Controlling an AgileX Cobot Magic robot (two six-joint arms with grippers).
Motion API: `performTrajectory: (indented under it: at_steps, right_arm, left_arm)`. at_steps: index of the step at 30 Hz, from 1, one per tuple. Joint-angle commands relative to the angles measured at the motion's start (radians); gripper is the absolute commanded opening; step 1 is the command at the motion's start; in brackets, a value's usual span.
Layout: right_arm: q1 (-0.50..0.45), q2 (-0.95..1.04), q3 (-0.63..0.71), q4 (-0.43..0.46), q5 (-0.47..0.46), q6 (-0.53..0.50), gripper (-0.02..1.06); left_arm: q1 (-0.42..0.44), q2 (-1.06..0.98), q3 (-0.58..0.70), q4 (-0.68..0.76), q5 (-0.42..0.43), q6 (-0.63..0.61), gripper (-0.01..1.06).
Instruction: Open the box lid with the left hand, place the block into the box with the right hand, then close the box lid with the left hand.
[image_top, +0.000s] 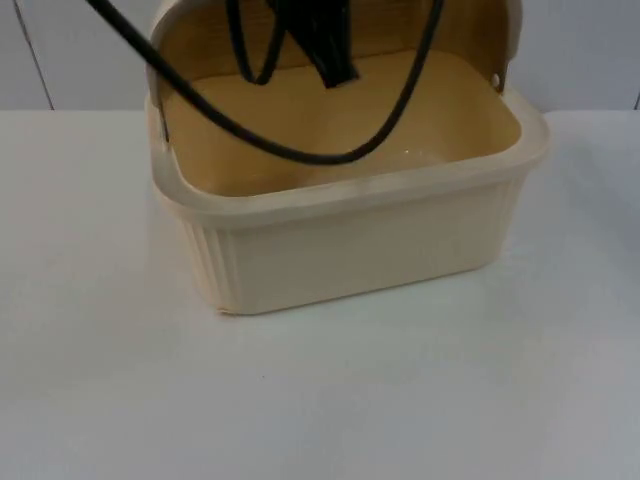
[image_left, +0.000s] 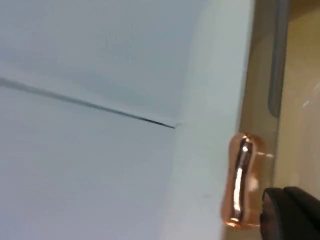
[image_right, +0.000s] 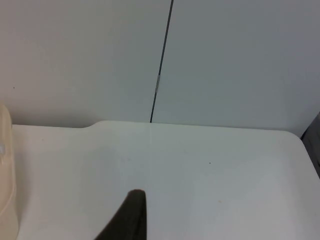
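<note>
Jaws first: those of the left gripper (image_left: 292, 214) are shut. Its dark tip sits right up against the edge of the lid (image_left: 215, 100), just beside a copper-coloured stud (image_left: 240, 182). The right gripper's (image_right: 127, 217) jaws I cannot judge. It hangs over the white surface (image_top: 100, 380) to one side of the box (image_top: 350, 250), apart from it and facing the grey partition wall (image_right: 240, 60).

The box stands on the surface near the far wall with its lid up, the lid rising behind the opening. Looking down into it, I see a smooth tan floor (image_top: 330, 130) and tan inner walls. Outside it is pale cream, with a broad rounded rim and fine upright ribs at its corner.
</note>
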Motion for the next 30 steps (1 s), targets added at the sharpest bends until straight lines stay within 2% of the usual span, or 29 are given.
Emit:
performTrajectory:
  at_steps: [1,2,5,8,10,11,15,16,19,23,24,25,26,27,29,30]
  right_arm:
    - [0.004,-0.003,-0.006,0.003,-0.001,0.004,1.05]
    - [0.004,-0.003,-0.006,0.003,-0.001,0.004,1.05]
    - [0.004,-0.003,-0.006,0.003,-0.001,0.004,1.05]
    - [0.004,-0.003,-0.006,0.003,-0.001,0.006,1.05]
    - [0.004,-0.003,-0.006,0.003,-0.001,0.008,1.05]
    - [0.004,-0.003,-0.006,0.003,-0.001,0.008,1.05]
    - [0.004,-0.003,-0.006,0.003,-0.001,0.008,1.05]
    - [0.004,-0.003,-0.006,0.003,-0.001,0.008,1.05]
    - [0.004,-0.003,-0.006,0.003,-0.001,0.008,1.05]
    - [0.004,-0.003,-0.006,0.003,-0.001,0.018,1.05]
    - [0.004,-0.003,-0.006,0.003,-0.001,0.018,1.05]
    - [0.004,-0.003,-0.006,0.003,-0.001,0.018,1.05]
    - [0.004,-0.003,-0.006,0.003,-0.001,0.018,1.05]
    - [0.004,-0.003,-0.006,0.003,-0.001,0.018,1.05]
    - [0.004,-0.003,-0.006,0.003,0.005,0.018,1.05]
    - [0.004,-0.003,-0.006,0.003,0.007,0.018,1.05]
  left_arm:
    - [-0.033,-0.087,-0.004,-0.3,0.039,-0.009,0.0]
    - [-0.033,-0.087,-0.004,-0.3,0.039,-0.009,0.0]
    - [-0.031,-0.18,-0.004,-0.56,0.052,-0.011,0.0]
    - [0.001,-0.24,-0.004,-0.641,0.076,-0.011,0.0]
    - [0.057,-0.318,-0.001,-0.664,0.104,-0.011,0.0]
    - [0.057,-0.318,-0.001,-0.664,0.104,-0.011,0.0]
    - [0.174,-0.406,-0.001,-0.657,0.199,-0.007,0.0]
    - [0.174,-0.406,-0.001,-0.657,0.199,-0.007,0.0]
    - [0.275,-0.446,-0.001,-0.679,0.266,-0.007,0.0]
    - [0.378,-0.465,0.0,-0.768,0.274,0.021,0.0]
    - [0.424,-0.467,0.0,-0.859,0.252,0.087,0.0]
    - [0.433,-0.467,0.0,-0.905,0.242,0.12,0.0]
    - [0.466,-0.467,0.005,-1.069,0.207,0.249,0.0]
    - [0.466,-0.467,0.005,-1.069,0.207,0.249,0.0]
    - [0.485,-0.465,0.015,-1.242,0.194,0.424,0.0]
    - [0.485,-0.464,0.02,-1.277,0.194,0.467,0.0]
